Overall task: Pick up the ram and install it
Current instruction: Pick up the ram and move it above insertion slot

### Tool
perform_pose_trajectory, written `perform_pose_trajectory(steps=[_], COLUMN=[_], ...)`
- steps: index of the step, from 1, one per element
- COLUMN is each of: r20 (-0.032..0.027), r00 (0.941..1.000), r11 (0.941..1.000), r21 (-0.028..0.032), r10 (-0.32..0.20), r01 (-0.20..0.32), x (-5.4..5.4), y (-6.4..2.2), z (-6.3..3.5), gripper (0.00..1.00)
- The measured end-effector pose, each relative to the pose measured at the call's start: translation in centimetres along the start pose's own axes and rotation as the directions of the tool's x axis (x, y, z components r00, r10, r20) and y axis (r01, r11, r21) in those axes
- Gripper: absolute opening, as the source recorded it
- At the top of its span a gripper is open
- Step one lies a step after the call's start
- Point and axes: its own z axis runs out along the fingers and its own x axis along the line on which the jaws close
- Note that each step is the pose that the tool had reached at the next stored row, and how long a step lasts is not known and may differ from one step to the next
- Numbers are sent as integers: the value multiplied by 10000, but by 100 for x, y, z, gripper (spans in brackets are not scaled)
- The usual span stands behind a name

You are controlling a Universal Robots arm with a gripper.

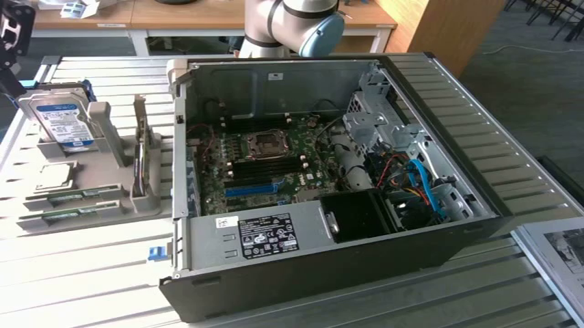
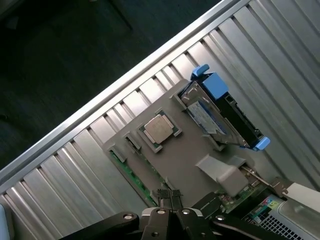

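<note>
Right up front sat the open computer case [image 1: 319,277] on the slatted metal table [image 1: 91,280], its power supply [image 1: 264,236] nearest me and the motherboard [image 1: 264,164] laid bare behind it, a long blue slot [image 1: 251,189] showing along its near edge. Over at the exterior view's left, just beside the case, was the grey parts tray [image 1: 109,174]. And there was the ram [image 1: 65,217], lying flat in the tray's front slot, nobody's got it! Behind it came a square processor [image 1: 55,176], then the hard drive [image 1: 59,119] standing upright at the back.

From the wrist view, the gripper [image 2: 170,196] hung over the tray's edge, jaws pressed tight together with nothing between them. The ram [image 2: 132,174] lay in the tray well away from those tips; they weren't touching it. Farthest off, the arm [image 1: 292,27] loomed behind the case.
</note>
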Motion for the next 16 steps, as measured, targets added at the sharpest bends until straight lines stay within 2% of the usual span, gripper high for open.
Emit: perform_pose_trajectory(steps=[4,9,13,16], r20=[-23,-51,-73,-91], r00=[9987,9934,9856,9776], r11=[9987,9934,9856,9776], r21=[-13,-30,-47,-62], r10=[-505,-1144,-1689,-2105], r01=[505,1143,1688,2105], x=[0,0,0,0], y=[0,0,0,0], z=[1,2,4,4], gripper=[10,10,10,10])
